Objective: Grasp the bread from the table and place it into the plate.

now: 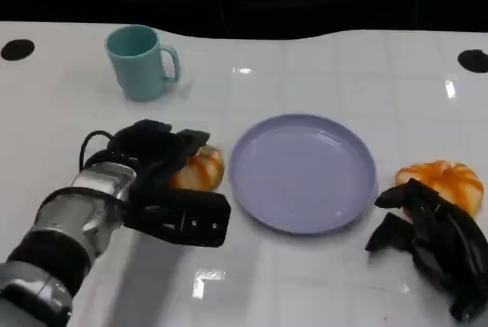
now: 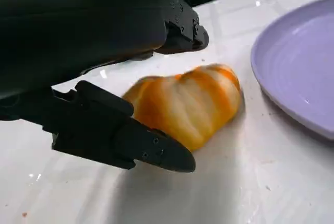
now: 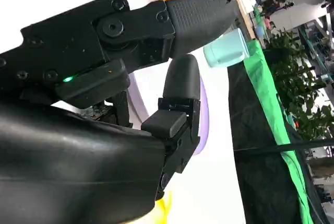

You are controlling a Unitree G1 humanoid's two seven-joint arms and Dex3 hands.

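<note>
Overhead light is bright and even. Specular glare spots lie on the glossy white table [image 1: 320,60] near its far edge and near edge. Soft shadows fall beneath the left hand [image 1: 164,190]. The bread [image 2: 185,106] appears slightly blurred in the left wrist view.

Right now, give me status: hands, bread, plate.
Left hand open, fingers straddling the orange striped bread roll, no grip yet. Right hand nearly closed beside a second orange bun. Round lavender plate bare, path unobstructed.
</note>
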